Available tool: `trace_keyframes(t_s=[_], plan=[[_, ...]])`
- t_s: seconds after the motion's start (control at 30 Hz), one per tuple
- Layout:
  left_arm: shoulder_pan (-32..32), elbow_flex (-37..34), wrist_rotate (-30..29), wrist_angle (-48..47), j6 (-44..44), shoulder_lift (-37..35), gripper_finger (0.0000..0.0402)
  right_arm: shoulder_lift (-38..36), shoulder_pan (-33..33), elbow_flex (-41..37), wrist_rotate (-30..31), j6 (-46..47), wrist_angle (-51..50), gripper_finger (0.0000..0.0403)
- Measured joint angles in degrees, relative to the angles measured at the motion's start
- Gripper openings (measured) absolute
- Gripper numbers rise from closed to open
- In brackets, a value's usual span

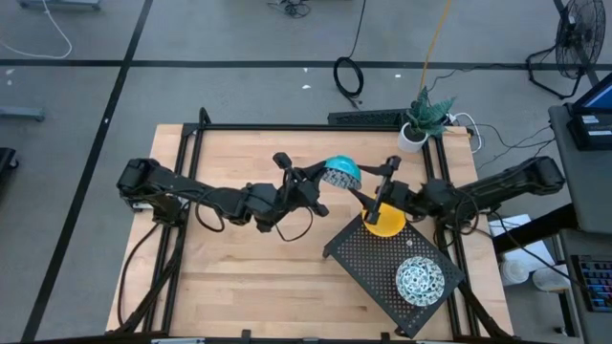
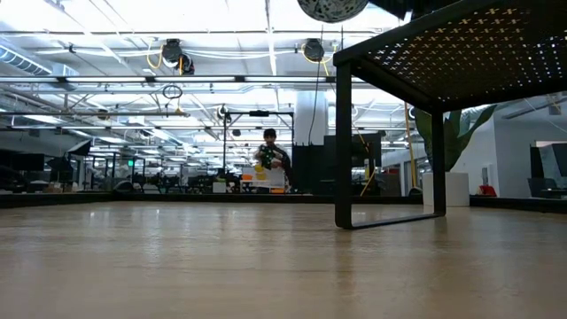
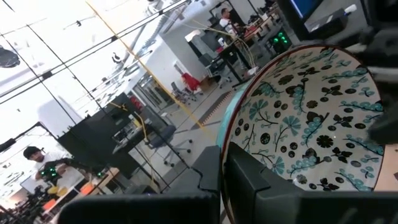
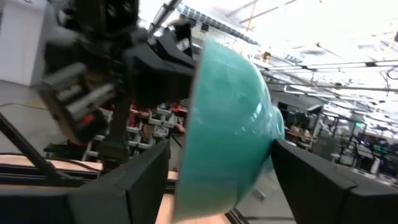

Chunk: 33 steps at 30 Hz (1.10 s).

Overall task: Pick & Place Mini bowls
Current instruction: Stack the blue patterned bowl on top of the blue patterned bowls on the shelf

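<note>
A mini bowl, teal outside (image 4: 230,112) and blue-and-white patterned inside (image 3: 311,118), hangs on its side above the table's middle (image 1: 341,173), with my left gripper (image 1: 321,180) shut on its rim. My right gripper (image 1: 375,187) is open, one finger on either side of that bowl's teal outside. A yellow mini bowl (image 1: 385,225) sits on the far corner of a black perforated rack (image 1: 363,258). Another patterned mini bowl (image 1: 419,280) rests on the rack's near part. My left gripper holds the patterned bowl by its rim (image 3: 231,146), one finger (image 3: 267,180) inside the bowl and one outside. The fingers come about level from the table's left. The bowl is lifted clear and tipped on its side, its opening toward my left arm. My right gripper has its fingers (image 4: 140,180) beside the bowl's teal wall; whether they touch it I cannot tell.
The rack stands on thin legs (image 2: 344,142) at the table's right near part, its top raised above the wood. A white plant pot (image 1: 413,137) stands at the far right corner. Bare wood (image 1: 239,277) lies left of the rack.
</note>
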Motion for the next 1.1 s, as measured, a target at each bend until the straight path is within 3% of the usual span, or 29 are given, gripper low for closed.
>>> trace_keyframes(t_s=[0.4,0.57,0.87,1.1], plan=[[-0.6,0.0,-0.9,-0.1,-2.0,0.0,0.0009,1.0,-0.9,0.1,5.9,-2.0,2.1,0.0128],[-0.7,0.0,-0.7,-1.5,-4.6,0.0,0.0034,1.0,-1.0,0.1,9.0,-4.4,2.4,0.0087],[-1.1,-0.1,0.9,-10.1,-20.7,0.0,0.0075,1.0,-1.0,0.1,11.9,-7.9,2.3,0.0013],[-2.7,-0.1,6.8,-17.9,-29.2,-0.1,0.0084,0.9,-0.9,0.0,10.9,-8.2,1.1,0.0002]])
